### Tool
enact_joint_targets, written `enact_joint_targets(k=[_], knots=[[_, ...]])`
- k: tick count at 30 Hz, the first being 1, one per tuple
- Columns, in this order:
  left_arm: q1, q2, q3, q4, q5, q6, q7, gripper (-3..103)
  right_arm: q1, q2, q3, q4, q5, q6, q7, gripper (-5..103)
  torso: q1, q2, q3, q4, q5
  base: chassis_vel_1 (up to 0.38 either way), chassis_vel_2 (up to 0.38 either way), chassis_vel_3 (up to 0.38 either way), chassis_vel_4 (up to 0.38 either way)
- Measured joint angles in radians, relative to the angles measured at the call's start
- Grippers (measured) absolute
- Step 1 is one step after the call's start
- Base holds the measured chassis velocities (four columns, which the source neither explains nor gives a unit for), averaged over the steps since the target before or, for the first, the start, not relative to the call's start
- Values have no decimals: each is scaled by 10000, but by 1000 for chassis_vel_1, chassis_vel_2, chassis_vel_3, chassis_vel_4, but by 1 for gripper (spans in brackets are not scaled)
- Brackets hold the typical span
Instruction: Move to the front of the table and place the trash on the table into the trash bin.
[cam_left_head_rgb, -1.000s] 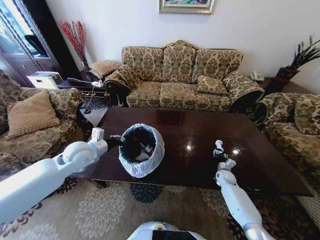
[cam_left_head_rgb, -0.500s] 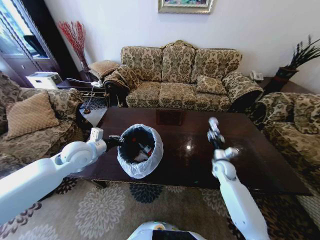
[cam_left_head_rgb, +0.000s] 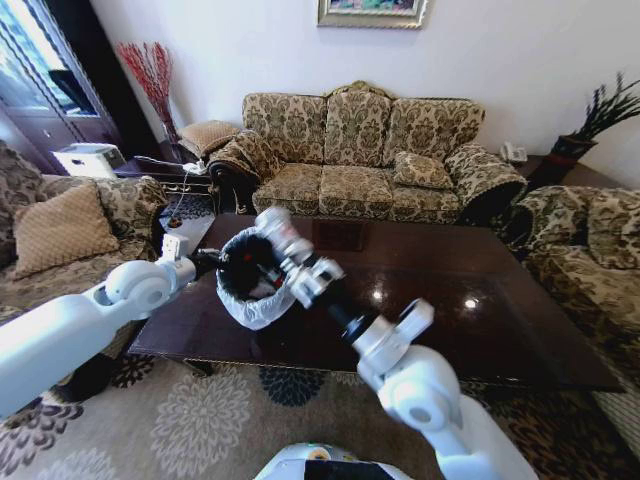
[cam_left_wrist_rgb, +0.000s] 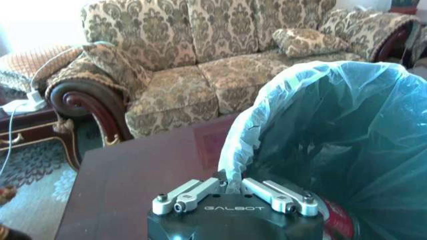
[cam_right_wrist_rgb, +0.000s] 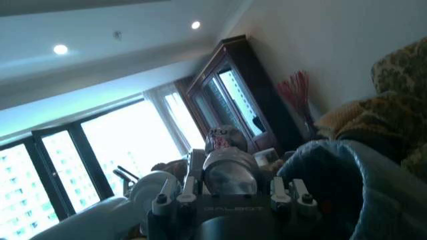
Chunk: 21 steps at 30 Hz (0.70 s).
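Head view: left gripper (cam_left_head_rgb: 207, 262) pinches the bag-lined rim of the trash bin (cam_left_head_rgb: 245, 300), holding it at the table (cam_left_head_rgb: 480, 330) top's left end. "GALBOT" is printed on both wrists. Right gripper (cam_left_head_rgb: 275, 228), above the bin's mouth, clamps a small crushed drink can (cam_right_wrist_rgb: 229, 167). Rightward, bare tabletop reaches its edge.

Head view: high, facing forward and down over the table (cam_left_head_rgb: 500, 330); sofa (cam_left_head_rgb: 365, 150) at 12 o'clock, bin (cam_left_head_rgb: 250, 290) near, at 10 o'clock.
Left wrist view: close behind the bin (cam_left_wrist_rgb: 333, 145) rim, facing the sofa (cam_left_wrist_rgb: 200, 65).
Right wrist view: tilted upward toward ceiling and windows, bin (cam_right_wrist_rgb: 353, 185) close.
Shared: the bin.
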Motion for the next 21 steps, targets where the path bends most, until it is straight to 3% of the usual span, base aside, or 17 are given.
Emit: enact_joint_targets(k=[5, 16, 20, 21], knots=[[157, 77, -105, -494, -58, 8, -70, 0, 485, 440, -311, -1486, -445, -25, 4, 46, 2, -1, 2, 2, 2, 0, 0, 0, 0], [743, 185, -357, -1101, -271, 20, -252, 0, 752, 800, 30, -2367, -1228, 243, -10, 43, 1, 0, 1, 2, 2, 0, 0, 0, 0], [859, 257, -384, -1263, -292, 32, -254, 0, 750, 787, 116, -2433, -1526, 261, -26, 51, 2, 0, 1, 1, 0, 0, 0, 0, 0], [925, 287, -420, -1330, -317, 35, -241, 0, 724, 755, 169, -2403, -1584, 254, -41, 61, 1, 0, 1, 2, 3, 0, 0, 0, 0]])
